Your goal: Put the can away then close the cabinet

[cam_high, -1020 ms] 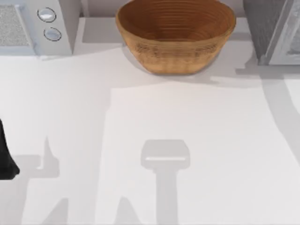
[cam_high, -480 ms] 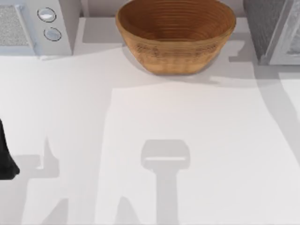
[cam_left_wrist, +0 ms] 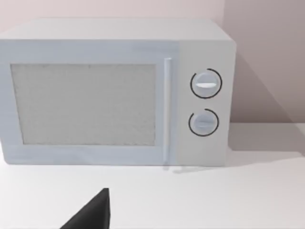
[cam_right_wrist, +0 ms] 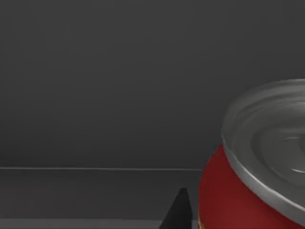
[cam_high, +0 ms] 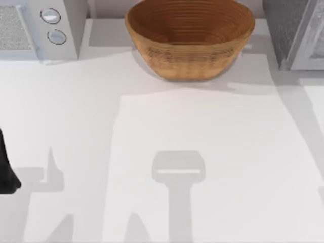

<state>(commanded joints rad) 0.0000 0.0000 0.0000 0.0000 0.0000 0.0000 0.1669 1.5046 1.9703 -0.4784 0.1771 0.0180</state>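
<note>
The can (cam_right_wrist: pixel 248 191), red with a silver metal top, sits very close in the right wrist view against a dark grey cabinet interior. My right gripper (cam_right_wrist: pixel 205 214) is shut on the can, and one black fingertip (cam_right_wrist: pixel 178 212) shows right beside its red wall. The grey cabinet (cam_high: pixel 286 25) stands at the back right of the table, its pale door (cam_high: pixel 311 45) swung open. My left arm (cam_high: pixel 6 169) is parked at the table's left edge. Its gripper (cam_left_wrist: pixel 95 214) faces the microwave.
A large woven bowl (cam_high: pixel 190 38) stands at the back middle. A white microwave (cam_high: pixel 38 28) with two round dials sits at the back left, door shut. Arm shadows lie across the white table (cam_high: pixel 202 121).
The shadow on the table's right side has slid farther left and back, toward the bowl. The left arm, bowl and microwave have not moved.
</note>
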